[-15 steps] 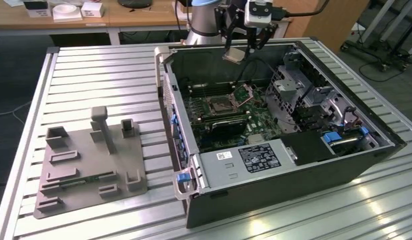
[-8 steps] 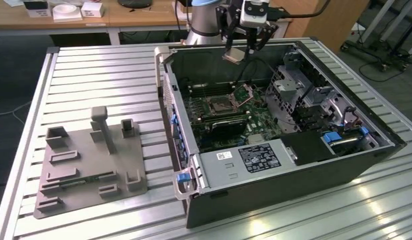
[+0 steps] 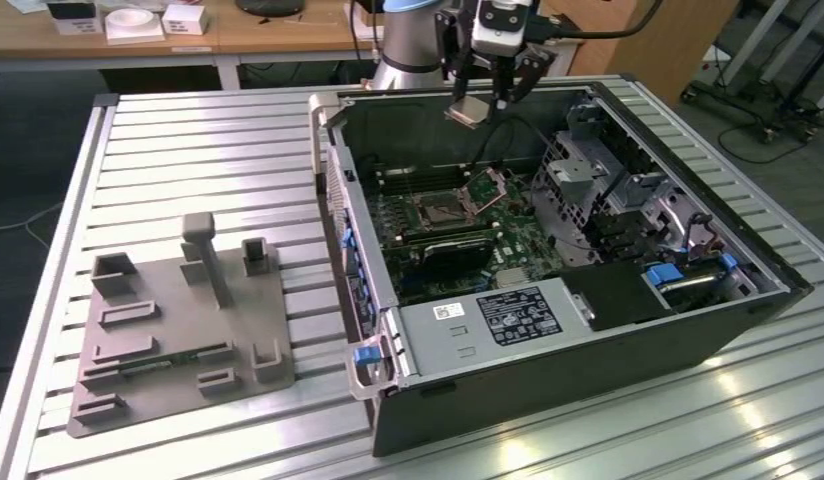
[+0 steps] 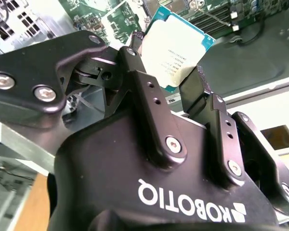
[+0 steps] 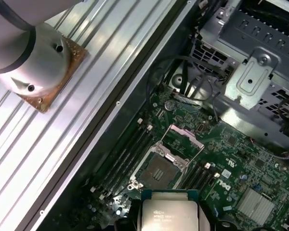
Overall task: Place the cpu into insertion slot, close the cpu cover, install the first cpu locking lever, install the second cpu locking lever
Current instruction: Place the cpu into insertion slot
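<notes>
The black two-fingered pincer [image 3: 486, 98] is hanging over the open black computer case [image 3: 679, 330] on the slatted metal tabletop [image 3: 185, 140], pinching the small square silvery cpu [image 4: 176, 48] by its edges. Below it, the square insertion slot [image 5: 159, 173] is lying bare on the green motherboard [image 5: 236, 159], with the silvery frame-shaped cpu cover [image 5: 185, 137] tilting up along one edge.

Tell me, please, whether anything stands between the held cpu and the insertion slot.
Nothing visible does. The gripper holds the cpu above the case; the insertion slot lies bare, its cpu cover swung up off it. Black cables loop beyond the cover, not over the slot.
</notes>
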`<state>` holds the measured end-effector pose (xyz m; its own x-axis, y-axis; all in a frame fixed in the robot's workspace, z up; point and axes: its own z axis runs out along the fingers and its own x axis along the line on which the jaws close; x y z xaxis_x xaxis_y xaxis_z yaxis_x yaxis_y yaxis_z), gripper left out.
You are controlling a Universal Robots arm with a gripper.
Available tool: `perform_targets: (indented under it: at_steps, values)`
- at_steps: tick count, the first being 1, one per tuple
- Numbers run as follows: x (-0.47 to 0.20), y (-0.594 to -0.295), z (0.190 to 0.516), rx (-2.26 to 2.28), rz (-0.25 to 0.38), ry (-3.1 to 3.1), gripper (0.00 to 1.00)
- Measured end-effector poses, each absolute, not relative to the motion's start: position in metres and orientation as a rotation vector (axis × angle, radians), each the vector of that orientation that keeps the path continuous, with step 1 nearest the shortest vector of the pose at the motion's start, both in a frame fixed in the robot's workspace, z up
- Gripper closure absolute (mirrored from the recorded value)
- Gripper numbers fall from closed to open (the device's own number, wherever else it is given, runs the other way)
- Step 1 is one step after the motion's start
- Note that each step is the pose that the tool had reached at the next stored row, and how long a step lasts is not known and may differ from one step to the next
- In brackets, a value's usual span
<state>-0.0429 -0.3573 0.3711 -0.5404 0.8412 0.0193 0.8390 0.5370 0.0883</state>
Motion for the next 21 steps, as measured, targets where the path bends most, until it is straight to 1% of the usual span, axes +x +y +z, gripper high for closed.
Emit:
perform_targets:
  at_steps: [21]
  values:
    - [-0.0430,-0.3573,0.3697,1.874,0.127,2.471,0.46]
